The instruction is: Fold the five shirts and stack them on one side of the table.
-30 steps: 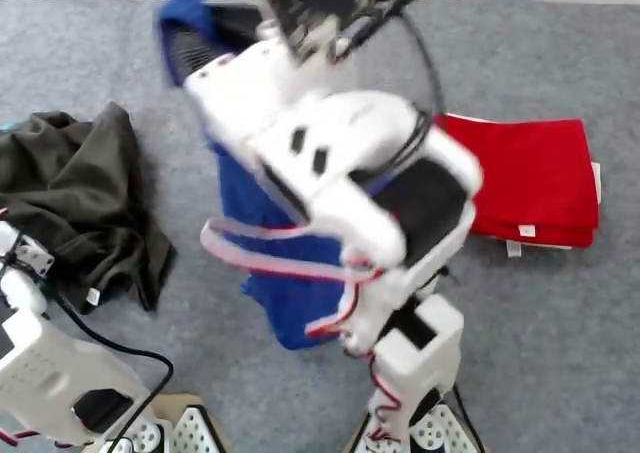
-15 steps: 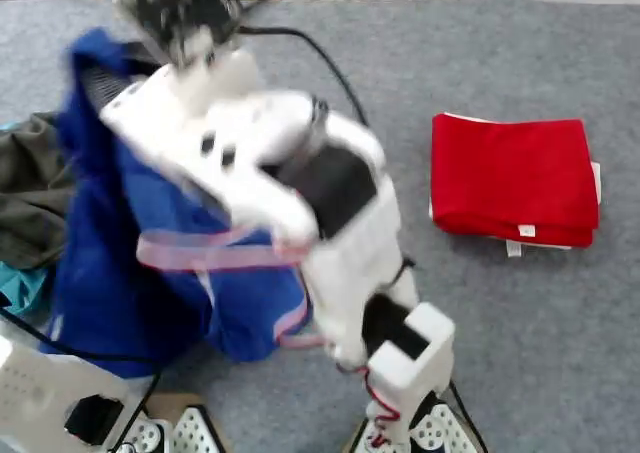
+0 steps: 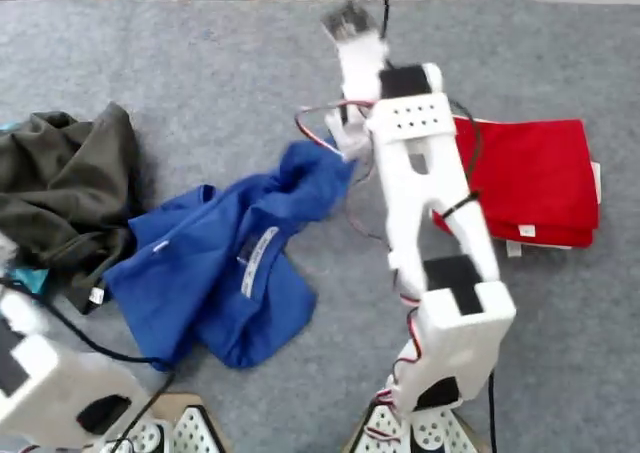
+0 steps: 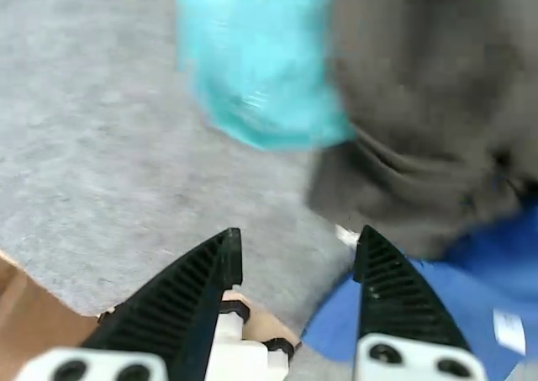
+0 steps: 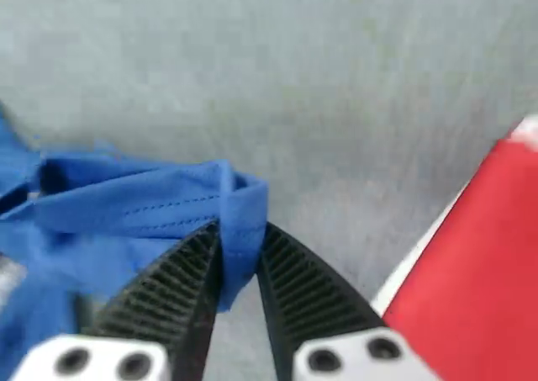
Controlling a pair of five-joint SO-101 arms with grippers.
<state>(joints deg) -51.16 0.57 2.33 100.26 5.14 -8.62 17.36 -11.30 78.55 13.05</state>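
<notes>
On the grey felt table, a crumpled blue shirt sprawls left of centre; a red shirt lies squarely folded at right. The right gripper pinches the blue shirt's stitched hem; the left gripper, ribbed jaws spread, hovers near left.

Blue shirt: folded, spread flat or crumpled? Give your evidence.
Crumpled. The blue shirt lies bunched and wrinkled on the table, one edge pinched in the right gripper; the red shirt is neatly folded.
</notes>
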